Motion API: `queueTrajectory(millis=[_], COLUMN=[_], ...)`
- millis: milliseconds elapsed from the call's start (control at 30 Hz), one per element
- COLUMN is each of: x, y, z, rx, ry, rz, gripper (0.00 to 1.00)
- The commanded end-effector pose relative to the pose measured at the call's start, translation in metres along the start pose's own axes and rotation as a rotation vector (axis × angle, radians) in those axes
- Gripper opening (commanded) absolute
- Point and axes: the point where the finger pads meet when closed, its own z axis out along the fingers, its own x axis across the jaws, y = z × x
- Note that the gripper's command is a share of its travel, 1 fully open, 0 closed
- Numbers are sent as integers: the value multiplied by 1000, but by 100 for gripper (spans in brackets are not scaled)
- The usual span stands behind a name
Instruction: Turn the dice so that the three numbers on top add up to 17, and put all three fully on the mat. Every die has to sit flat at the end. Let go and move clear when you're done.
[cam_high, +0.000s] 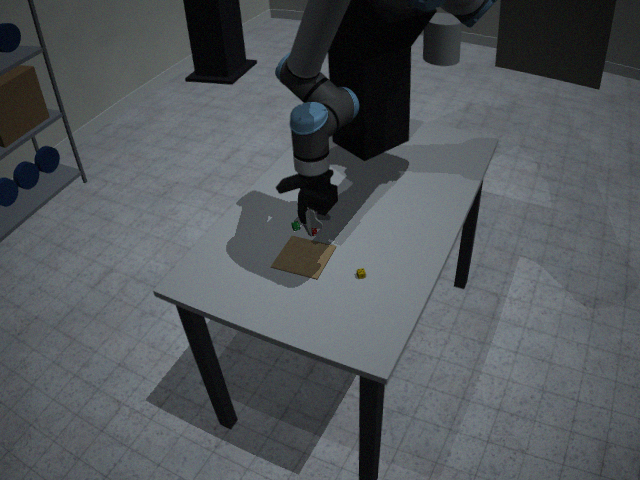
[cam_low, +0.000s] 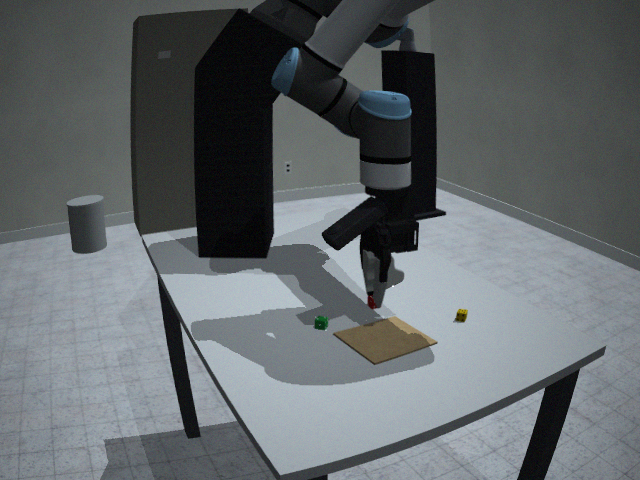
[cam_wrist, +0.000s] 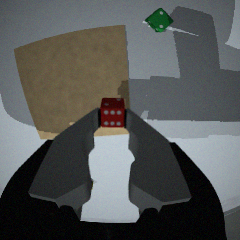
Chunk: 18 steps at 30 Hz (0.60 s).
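Note:
My gripper (cam_wrist: 112, 110) is shut on a red die (cam_wrist: 113, 112) and holds it just above the table, at the far edge of the brown mat (cam_wrist: 72, 80). The face of the red die toward the wrist camera shows six pips. The gripper (cam_low: 373, 299) and the red die (cam_low: 371, 301) also show in the exterior view, and the red die (cam_high: 313, 230) in the top view. A green die (cam_low: 321, 322) lies on the table to the left of the mat (cam_low: 385, 338), off it. A yellow die (cam_low: 461, 314) lies on the table to the right of the mat, off it.
The dark robot pedestal (cam_low: 233, 134) stands on the back of the table. The table's front edge (cam_low: 439, 423) is well in front of the mat. A shelf with a box and blue balls (cam_high: 25, 124) stands far off on the left.

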Motion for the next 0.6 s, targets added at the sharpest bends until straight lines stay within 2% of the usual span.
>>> queueTrajectory(millis=[0, 167, 567], x=[-1, -1, -1], y=[0, 0, 0], z=[24, 35, 38], rx=[0, 0, 0], ry=[-2, -2, -2], rz=[0, 0, 0], gripper=[3, 3, 3])
